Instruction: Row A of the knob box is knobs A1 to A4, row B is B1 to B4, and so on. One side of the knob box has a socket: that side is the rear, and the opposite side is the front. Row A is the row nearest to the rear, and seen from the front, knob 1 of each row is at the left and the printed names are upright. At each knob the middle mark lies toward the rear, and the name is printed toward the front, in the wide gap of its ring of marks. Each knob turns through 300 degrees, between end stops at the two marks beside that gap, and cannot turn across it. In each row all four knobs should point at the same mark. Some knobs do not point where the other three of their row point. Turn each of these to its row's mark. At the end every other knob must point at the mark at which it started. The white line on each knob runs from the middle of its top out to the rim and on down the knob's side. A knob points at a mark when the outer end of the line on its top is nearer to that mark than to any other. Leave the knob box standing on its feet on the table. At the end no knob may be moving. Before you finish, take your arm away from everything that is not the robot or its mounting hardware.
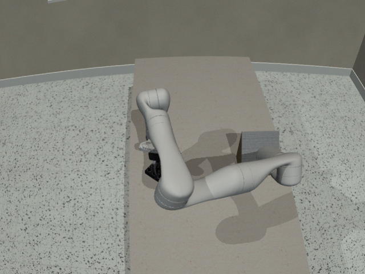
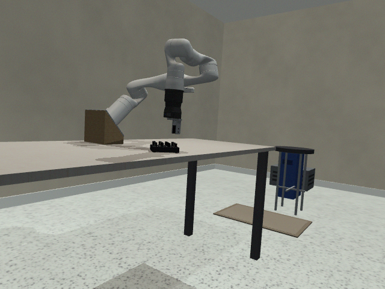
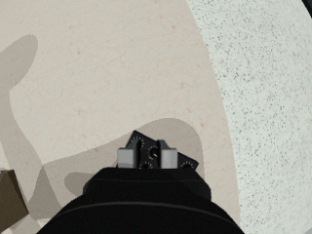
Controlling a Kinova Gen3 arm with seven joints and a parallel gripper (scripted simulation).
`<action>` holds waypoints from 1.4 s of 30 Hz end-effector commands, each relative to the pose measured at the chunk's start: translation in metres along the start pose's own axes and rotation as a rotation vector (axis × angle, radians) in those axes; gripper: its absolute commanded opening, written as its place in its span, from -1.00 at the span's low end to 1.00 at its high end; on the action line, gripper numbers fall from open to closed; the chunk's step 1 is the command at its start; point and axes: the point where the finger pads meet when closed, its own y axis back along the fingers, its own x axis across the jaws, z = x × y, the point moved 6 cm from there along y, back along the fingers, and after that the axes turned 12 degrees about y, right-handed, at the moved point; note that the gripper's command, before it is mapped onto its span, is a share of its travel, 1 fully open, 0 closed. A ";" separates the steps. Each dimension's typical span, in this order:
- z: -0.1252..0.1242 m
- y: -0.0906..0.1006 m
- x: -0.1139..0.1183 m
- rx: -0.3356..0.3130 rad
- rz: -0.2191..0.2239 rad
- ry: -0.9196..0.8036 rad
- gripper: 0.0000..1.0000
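The black knob box (image 1: 151, 172) (image 2: 164, 149) (image 3: 184, 158) stands on the table, with rows of black knobs on top. In the wrist view it is turned at a slant and mostly hidden behind the fingers and the gripper's body; about four knobs show in part. In the top view the arm covers much of it. The printed names and most white lines are too small or hidden to read. My gripper (image 2: 176, 132) (image 3: 148, 149) is partly open and empty. It points down above the box, with a gap between fingertips and knobs; in the wrist view one knob shows between the fingers.
The table (image 1: 194, 88) (image 2: 62, 155) has an edge close beside the box. The arm's pedestal (image 1: 259, 141) (image 2: 94, 126) stands on the table's other side. A stool (image 2: 295, 150) stands on the floor past the table's end.
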 end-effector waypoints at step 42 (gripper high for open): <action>0.012 0.015 -0.001 -0.026 0.036 0.751 -0.07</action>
